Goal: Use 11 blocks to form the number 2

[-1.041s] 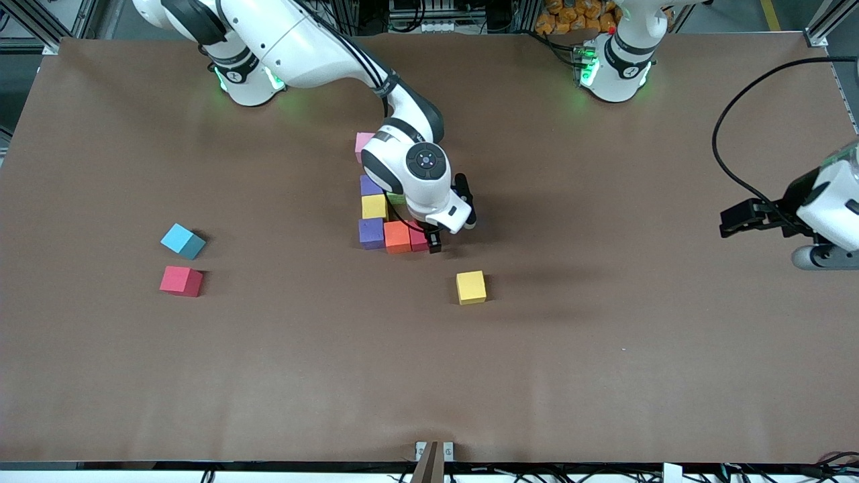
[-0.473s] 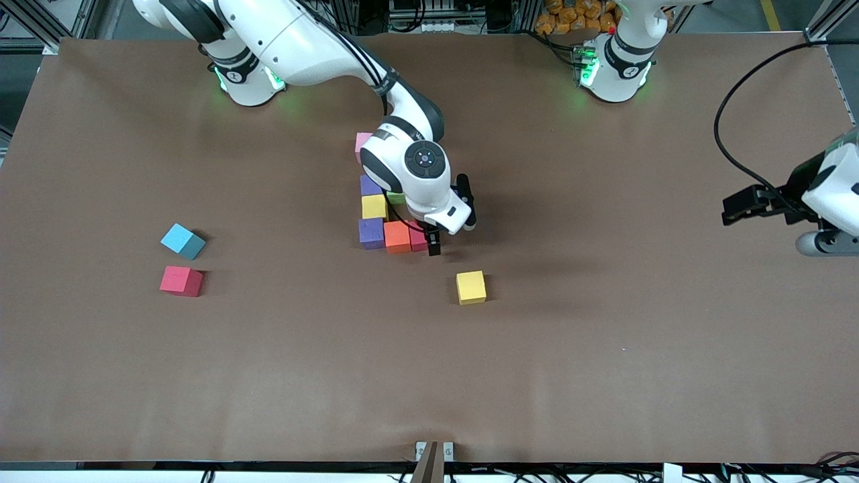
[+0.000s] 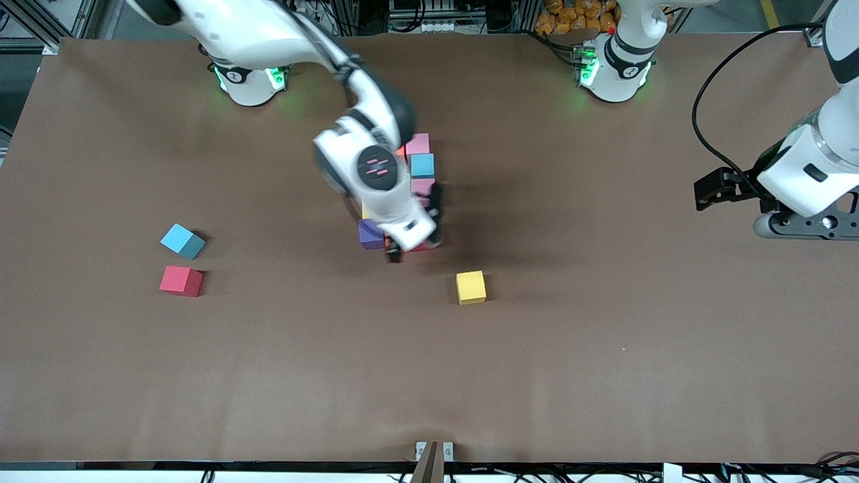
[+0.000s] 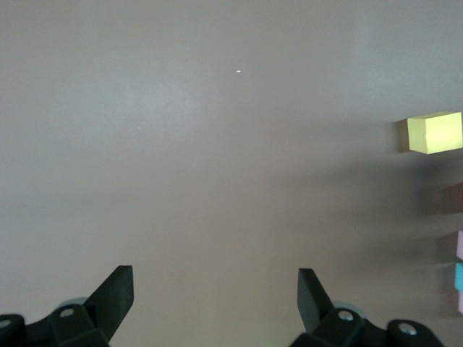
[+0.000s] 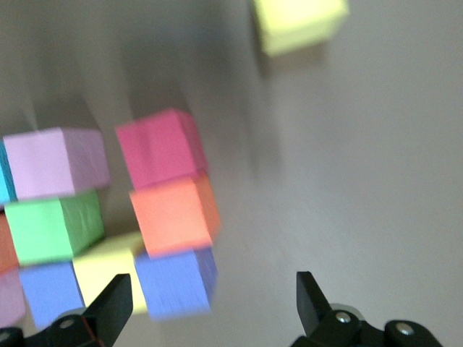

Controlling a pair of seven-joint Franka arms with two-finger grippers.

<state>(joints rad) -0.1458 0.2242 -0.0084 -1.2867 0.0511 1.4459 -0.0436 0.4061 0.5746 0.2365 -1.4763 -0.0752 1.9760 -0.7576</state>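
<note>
Swinging high over number 2 (image 3: 402, 194), right gripper (image 3: 411, 247) released, empty, clear of blocks; left gripper (image 4: 215, 300) released, waiting.

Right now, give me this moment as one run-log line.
right gripper: jaws open, empty, over number 2 | left gripper: jaws open, empty, waiting | loose: yellow block, blue block, red block

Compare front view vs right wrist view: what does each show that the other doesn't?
Front only: the light blue block and red block toward the right arm's end, and the left gripper over bare table at the left arm's end.
Right wrist only: the green block inside the number 2.
Both: the open right gripper over the number 2, and the lone yellow block.
</note>
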